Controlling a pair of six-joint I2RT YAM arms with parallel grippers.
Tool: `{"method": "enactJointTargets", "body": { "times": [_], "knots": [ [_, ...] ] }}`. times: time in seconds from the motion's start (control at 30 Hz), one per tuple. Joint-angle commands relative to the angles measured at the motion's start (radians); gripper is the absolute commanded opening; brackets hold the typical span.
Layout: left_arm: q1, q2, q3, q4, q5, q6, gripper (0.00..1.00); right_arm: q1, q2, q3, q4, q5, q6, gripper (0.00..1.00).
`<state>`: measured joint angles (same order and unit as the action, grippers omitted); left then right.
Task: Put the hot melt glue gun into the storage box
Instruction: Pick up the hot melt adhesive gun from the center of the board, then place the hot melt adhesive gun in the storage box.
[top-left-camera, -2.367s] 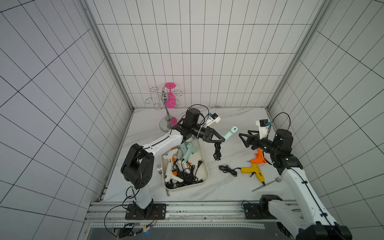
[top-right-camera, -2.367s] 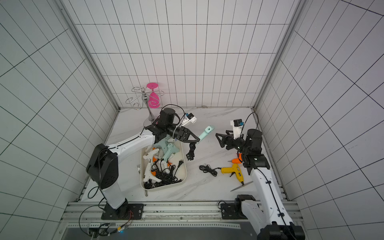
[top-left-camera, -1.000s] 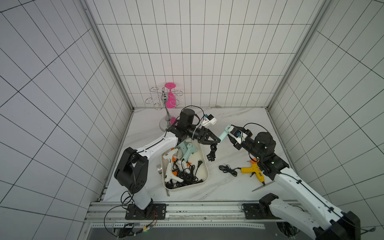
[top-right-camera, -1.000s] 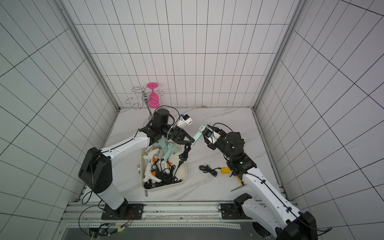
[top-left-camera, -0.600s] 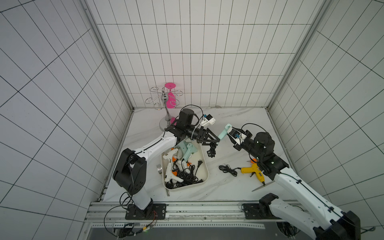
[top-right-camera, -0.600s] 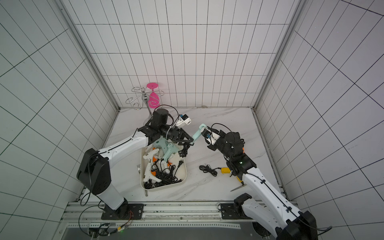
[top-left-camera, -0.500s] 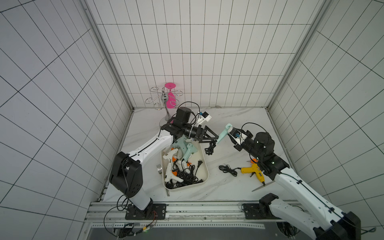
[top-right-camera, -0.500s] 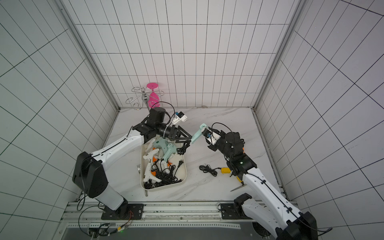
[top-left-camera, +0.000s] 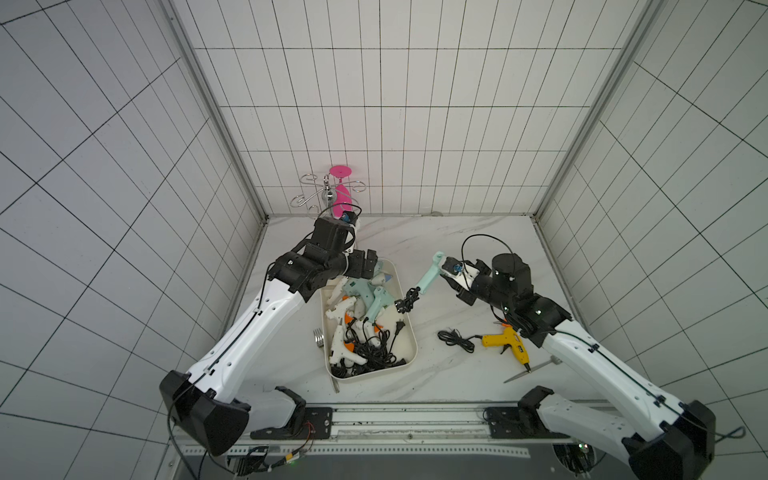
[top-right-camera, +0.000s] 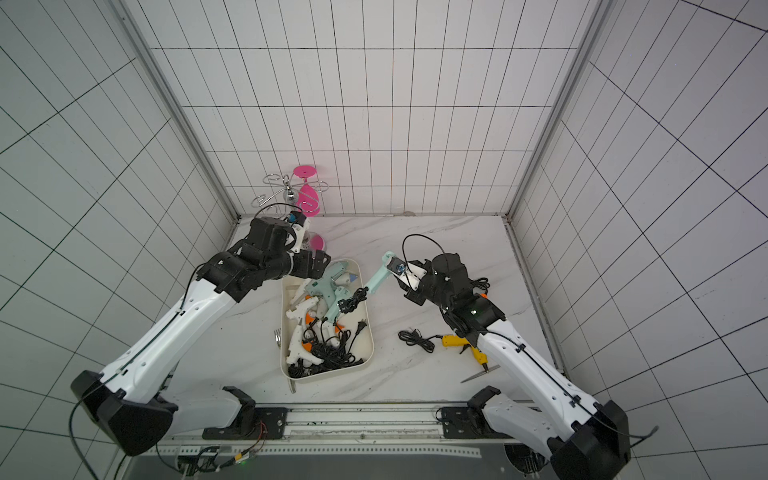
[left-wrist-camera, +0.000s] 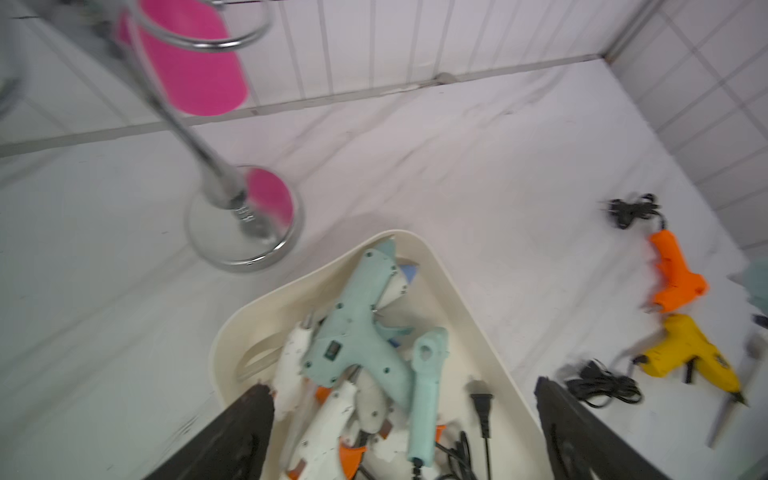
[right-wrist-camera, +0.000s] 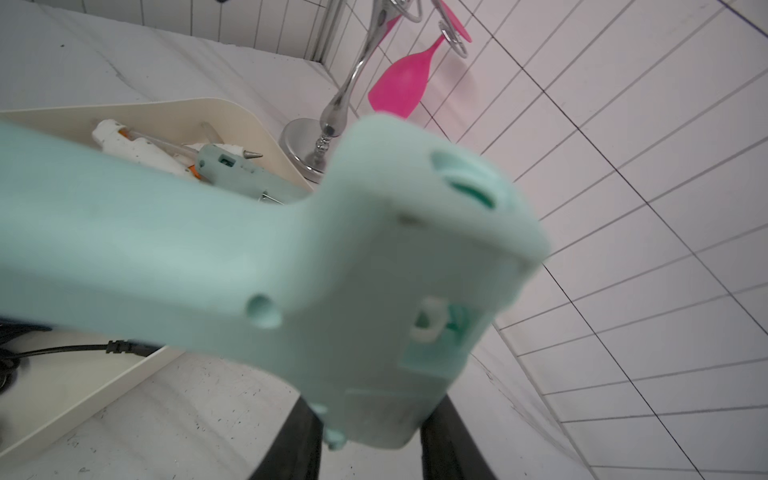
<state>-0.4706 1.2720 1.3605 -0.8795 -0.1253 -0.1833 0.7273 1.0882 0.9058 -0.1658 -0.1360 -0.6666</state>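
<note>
Your right gripper (right-wrist-camera: 376, 436), mostly hidden, clamps a mint glue gun (top-left-camera: 428, 282); left gripper (left-wrist-camera: 401, 388), cropped, gapes above storage box (top-left-camera: 409, 332) of glue guns (left-wrist-camera: 353, 345).

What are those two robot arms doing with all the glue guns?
They are tidying glue guns into the storage box. The right gripper holds a mint-green glue gun in the air beside the box, with its bundled cord hanging by the box's edge. The left gripper is open over the box's far end and holds nothing. Several glue guns already lie in the box. A yellow glue gun and an orange glue gun lie on the table.
</note>
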Motion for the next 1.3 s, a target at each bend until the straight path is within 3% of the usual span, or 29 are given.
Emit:
{"method": "enactJointTargets", "body": {
  "times": [0.0, 0.27, 0.53, 0.7, 0.93, 1.1, 1.27],
  "knots": [
    [0.046, -0.081, -0.043, -0.013, -0.321, 0.009, 0.99, 0.115, 0.100, 0.082, -0.101, 0.118, -0.152, 0.19],
    [0.183, -0.234, -0.158, 0.067, -0.287, 0.016, 0.99, 0.219, 0.390, 0.230, -0.193, 0.055, -0.309, 0.16],
    [0.191, -0.315, -0.283, 0.129, -0.200, 0.020, 0.99, 0.267, 0.721, 0.500, -0.405, 0.089, -0.359, 0.19],
    [0.191, -0.365, -0.329, 0.130, -0.208, 0.016, 0.99, 0.293, 0.885, 0.638, -0.480, 0.138, -0.363, 0.23],
    [0.191, -0.479, -0.389, 0.171, -0.233, 0.001, 0.99, 0.319, 0.989, 0.661, -0.419, 0.243, -0.329, 0.36],
    [0.192, -0.517, -0.413, 0.163, -0.101, -0.001, 0.99, 0.316, 0.954, 0.596, -0.331, 0.343, -0.388, 0.43],
    [0.190, -0.540, -0.446, 0.134, -0.045, -0.019, 0.99, 0.292, 0.905, 0.581, -0.315, 0.321, -0.419, 0.55]
  ]
}}
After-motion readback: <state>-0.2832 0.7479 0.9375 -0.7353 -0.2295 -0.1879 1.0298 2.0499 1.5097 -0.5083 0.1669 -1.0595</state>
